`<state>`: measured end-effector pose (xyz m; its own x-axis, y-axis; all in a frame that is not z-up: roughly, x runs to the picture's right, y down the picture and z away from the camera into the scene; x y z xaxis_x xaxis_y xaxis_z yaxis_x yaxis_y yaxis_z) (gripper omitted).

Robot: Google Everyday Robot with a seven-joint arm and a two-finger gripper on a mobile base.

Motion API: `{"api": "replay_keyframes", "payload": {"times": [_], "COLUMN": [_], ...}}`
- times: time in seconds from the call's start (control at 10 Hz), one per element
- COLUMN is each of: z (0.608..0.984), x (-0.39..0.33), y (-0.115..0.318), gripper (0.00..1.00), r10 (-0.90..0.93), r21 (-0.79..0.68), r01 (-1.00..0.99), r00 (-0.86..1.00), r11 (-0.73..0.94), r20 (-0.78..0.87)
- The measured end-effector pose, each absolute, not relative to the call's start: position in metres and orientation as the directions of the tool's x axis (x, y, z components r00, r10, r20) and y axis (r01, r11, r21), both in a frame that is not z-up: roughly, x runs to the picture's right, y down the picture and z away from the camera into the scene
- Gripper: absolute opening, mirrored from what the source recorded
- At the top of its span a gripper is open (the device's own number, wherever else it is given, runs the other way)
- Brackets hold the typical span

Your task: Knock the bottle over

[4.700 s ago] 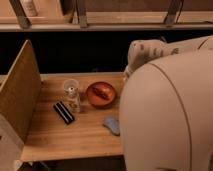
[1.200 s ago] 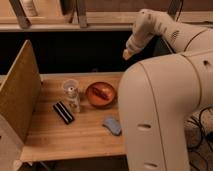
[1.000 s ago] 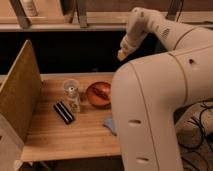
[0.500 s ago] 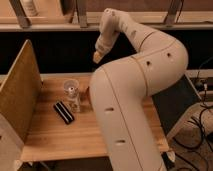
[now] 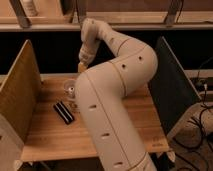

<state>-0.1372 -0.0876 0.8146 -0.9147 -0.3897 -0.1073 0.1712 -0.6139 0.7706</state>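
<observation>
While the bottle (image 5: pixel 70 89) stands upright, jaws hang close above it.

You have a wooden table (image 5: pixel 45 137); tan panel (image 5: pixel 22 87) on its left, dark panel (image 5: pixel 172 82) on its right; pale shelf (image 5: pixel 150 26) behind, black gap beneath; cables (image 5: pixel 201 125) on the floor; gripper (image 5: pixel 82 66) above the table's back edge.

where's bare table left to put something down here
Bare wood lies in front of the black striped block, between the left wooden panel and the arm, and right of the arm up to the dark panel. Crowded: the bottle and block, with the gripper close by, toward the back edge.
</observation>
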Motion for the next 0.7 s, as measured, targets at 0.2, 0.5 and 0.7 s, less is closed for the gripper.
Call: {"api": "replay_keyframes", "payload": {"times": [0.2,0.5,0.7], "z": [0.815,0.815,0.819], "x": [-0.133,-0.117,-0.122], "y": [-0.088,-0.085,-0.078], "gripper": [0.0,0.0,0.0], "r10": [-0.392,-0.391,-0.359], "r21": [0.769,0.774,0.787], "r01": [0.176,0.186,0.148], "r00": [-0.914,-0.916,-0.928], "r11": [-0.614,-0.605,-0.598], "r20": [-0.103,-0.085,-0.098]}}
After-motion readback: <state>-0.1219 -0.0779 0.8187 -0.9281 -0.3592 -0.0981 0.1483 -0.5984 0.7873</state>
